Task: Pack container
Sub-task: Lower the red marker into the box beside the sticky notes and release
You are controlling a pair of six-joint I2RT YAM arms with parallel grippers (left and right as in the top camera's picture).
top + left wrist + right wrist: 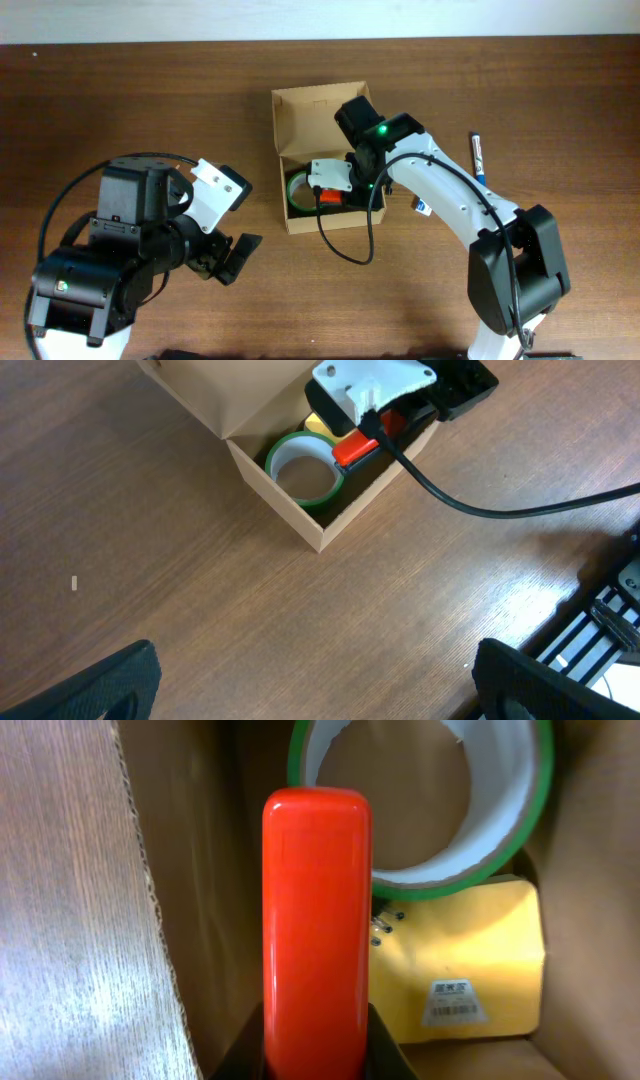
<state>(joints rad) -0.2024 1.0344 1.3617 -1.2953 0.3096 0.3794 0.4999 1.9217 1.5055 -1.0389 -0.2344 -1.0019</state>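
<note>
From overhead, the container is being shown at mid-table, its flap lid standing open at the far side. The right gripper is being held down inside it, clamped narrowly on a red oblong item. The left gripper is being held wide and empty, well apart to the box's left. A pen is lying unpacked on the table to the right.

In the left wrist view, a green-edged tape roll is being shown lying flat in the box, the red item just beside it.

In the right wrist view, the red item is being gripped between the jaws, alongside one box wall, with the roll beyond it and a yellow packet on the floor.

The step in hand is judged to be the placing of the red item. A further lowering beside the roll, an opening of the jaws and a straight lift clear of the wall are called for next.
</note>
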